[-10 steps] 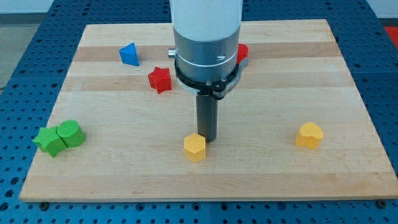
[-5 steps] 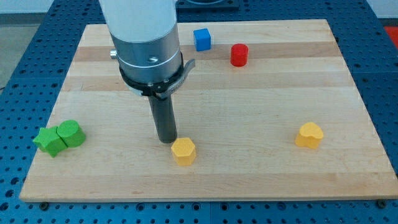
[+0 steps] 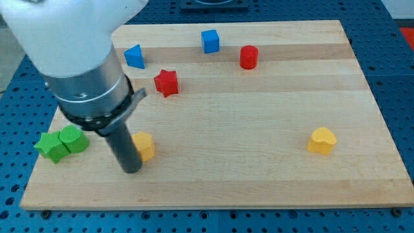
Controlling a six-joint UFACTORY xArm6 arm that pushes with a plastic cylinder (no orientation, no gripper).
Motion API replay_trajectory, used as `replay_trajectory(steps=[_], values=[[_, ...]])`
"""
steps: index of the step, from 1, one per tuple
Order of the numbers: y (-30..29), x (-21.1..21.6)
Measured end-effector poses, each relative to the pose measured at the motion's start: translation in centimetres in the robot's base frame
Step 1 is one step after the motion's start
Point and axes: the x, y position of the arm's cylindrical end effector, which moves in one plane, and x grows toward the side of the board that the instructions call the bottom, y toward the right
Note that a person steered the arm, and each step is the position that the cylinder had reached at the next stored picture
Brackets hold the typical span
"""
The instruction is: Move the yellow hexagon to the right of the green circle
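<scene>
Pushing the yellow hexagon leftward across the desk appears to be the step in hand. My tip is seen at the near left of the board, just left of the hexagon and slightly nearer, with the rod partly covering the block's left edge; whether they touch cannot be told. No end effector with jaws is fitted, so nothing is apart, together or clamped; only the rod's end meets the blocks.

The green circle lies at the left edge, touching a green star on its left. The hexagon rests near the circle's right, with the rod between them.

To finish well, the tip would best be brought round to the hexagon's right side and a short, slow push made toward the left, kept in line with the circle, and stopped before the green blocks are disturbed. Care is needed that the rod is not swept into the circle while repositioning.

No containers are present, so nothing is held in any.
</scene>
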Motion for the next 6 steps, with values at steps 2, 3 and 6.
replay_trajectory(steps=[2, 3, 6], values=[[5.6, -2.2], [2.4, -2.5], [6.9, -7.5]])
